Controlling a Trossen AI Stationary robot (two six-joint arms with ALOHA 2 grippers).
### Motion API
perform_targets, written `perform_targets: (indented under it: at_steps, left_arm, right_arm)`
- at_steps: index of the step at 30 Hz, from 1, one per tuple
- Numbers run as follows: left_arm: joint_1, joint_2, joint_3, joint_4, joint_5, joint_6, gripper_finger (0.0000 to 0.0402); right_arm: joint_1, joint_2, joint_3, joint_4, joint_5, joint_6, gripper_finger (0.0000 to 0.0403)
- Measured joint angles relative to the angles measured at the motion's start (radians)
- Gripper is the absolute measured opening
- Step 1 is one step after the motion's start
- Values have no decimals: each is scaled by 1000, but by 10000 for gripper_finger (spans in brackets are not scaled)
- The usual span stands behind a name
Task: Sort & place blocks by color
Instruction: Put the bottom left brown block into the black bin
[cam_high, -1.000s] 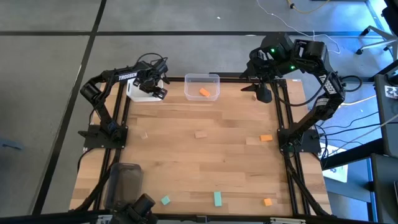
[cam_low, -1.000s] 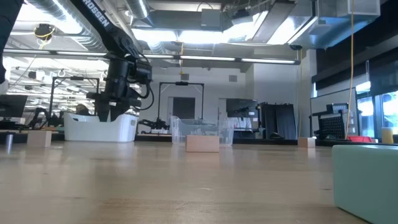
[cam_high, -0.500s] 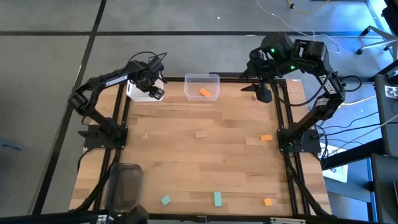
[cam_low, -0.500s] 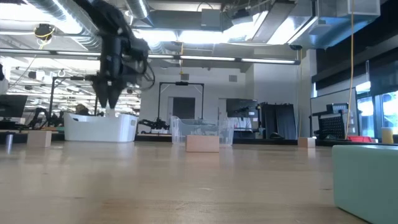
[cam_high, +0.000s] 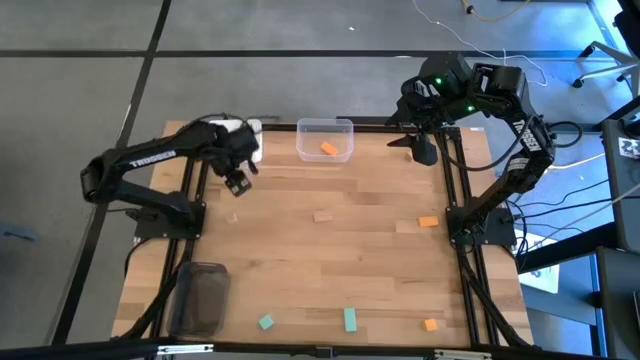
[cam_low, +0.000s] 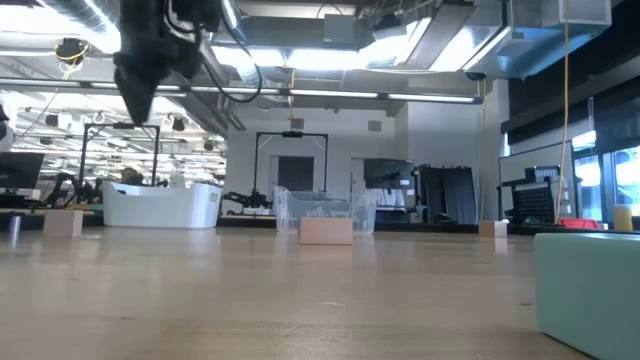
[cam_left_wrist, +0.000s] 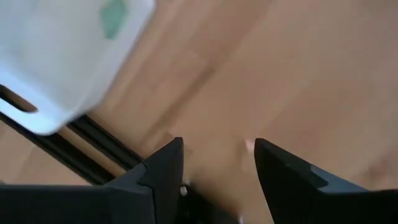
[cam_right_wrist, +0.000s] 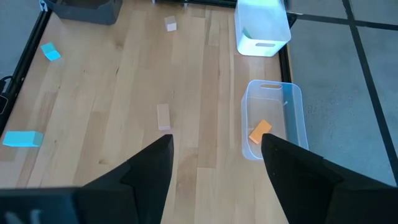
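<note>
Left wrist view shows a teal block (cam_left_wrist: 114, 17) in the white bin (cam_left_wrist: 56, 68); left end effector (cam_left_wrist: 217, 165) open, empty.

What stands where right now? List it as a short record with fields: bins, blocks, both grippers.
white bin: far left corner, a teal block inside
clear bin: far edge, an orange block inside
dark grey bin: near left corner
loose on table: tan bar, small tan cube, two orange blocks, teal cube, teal bar
left gripper: open, empty, above table beside white bin
right gripper: open, empty, far right corner
</note>
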Motion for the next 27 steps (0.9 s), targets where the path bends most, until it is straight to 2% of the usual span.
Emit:
perform_targets:
  at_steps: [5,9,13,16,23,27]
  left_arm:
    - [-133,-5,0,-79,29,-25,188]
    - [-214,-5,-23,-75,93,-86,188]
    - [-272,-5,-106,-70,153,-182,188]
    - [-320,-5,-203,-28,174,-232,188]
    - [-373,-5,-341,187,165,-257,188]
    - [-374,-5,-384,217,83,-278,188]
  right_arm:
    - [0,0,0,-3,-2,-1,245]
    - [0,0,0,-3,-97,-5,245]
    - [0,0,0,-3,-176,-42,245]
    - [0,0,0,-3,-193,-52,245]
    - [0,0,0,-3,-192,-52,245]
    - [0,0,0,-3,-192,-52,245]
